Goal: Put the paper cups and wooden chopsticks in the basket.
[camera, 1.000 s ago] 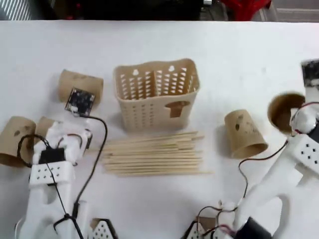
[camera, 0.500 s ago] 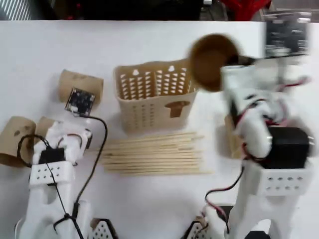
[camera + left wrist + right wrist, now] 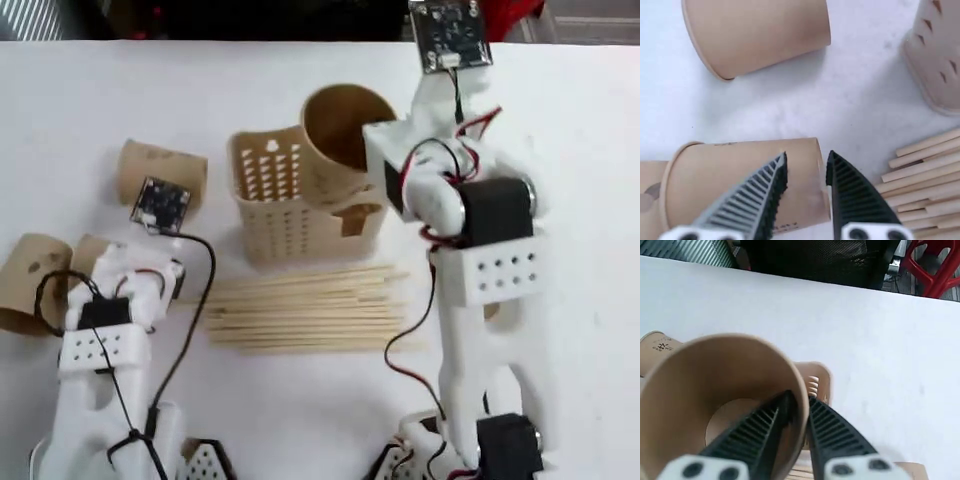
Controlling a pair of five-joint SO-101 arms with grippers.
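Cup [image 3: 340, 125] now above basket [image 3: 265, 195], swung in from the surface's right side within the last second, so the drop looks near. Right gripper [image 3: 799, 399] clamped on its wall. Chopsticks [image 3: 310, 305] unmoved beside basket. Left gripper [image 3: 805, 159] apart over lying cup [image 3: 740, 185]. Right arm probably hides another cup.

The perforated beige plastic basket [image 3: 270, 200] stands at the middle of the white table [image 3: 560, 120]. The bundle of pale wooden chopsticks [image 3: 305, 310] lies just in front of it, on the arms' side. Left of the basket a lone brown paper cup [image 3: 160, 170] lies on its side; nearer the arms, an outer brown paper cup [image 3: 30, 280] and an inner brown paper cup [image 3: 95, 255] lie side by side, the left gripper [image 3: 806, 157] parted over the inner one. The right gripper [image 3: 800, 402] pinches the wall of a raised brown paper cup [image 3: 335, 125] over the basket's right part.
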